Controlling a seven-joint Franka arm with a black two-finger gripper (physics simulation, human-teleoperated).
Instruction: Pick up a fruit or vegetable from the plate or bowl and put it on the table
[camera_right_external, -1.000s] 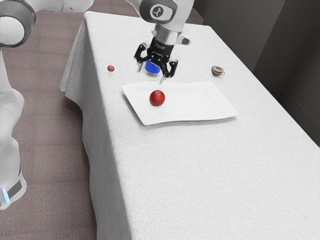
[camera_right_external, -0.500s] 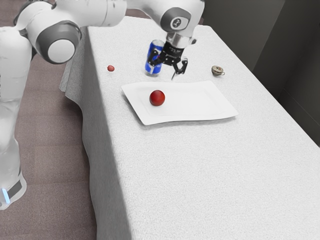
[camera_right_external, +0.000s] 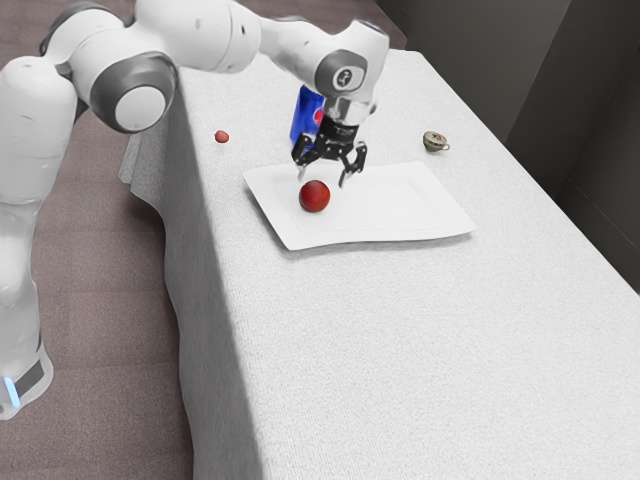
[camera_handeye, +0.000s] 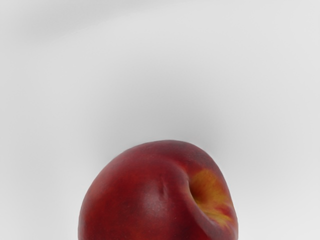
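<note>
Well, the white plate (camera_right_external: 400, 205) holds one red fruit (camera_right_external: 314, 197), the tool (camera_right_external: 322, 178) spread nearby.

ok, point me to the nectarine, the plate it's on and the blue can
Nectarine (camera_handeye: 137, 202): wrist view, on the red skin beside the stem hollow.
White plate (camera_right_external: 405, 205): exterior view, on its bare flat middle.
Blue can (camera_right_external: 302, 115): exterior view, on its side, above the part the tool (camera_right_external: 322, 181) overlaps.

One dark red fruit (camera_handeye: 145, 200), rounded, skin glossy, with a yellow-orange hollow (camera_handeye: 206, 192) in one side. Surface of white plate (camera_handeye: 45, 130) smooth, softly shadowed beside the fruit.
</note>
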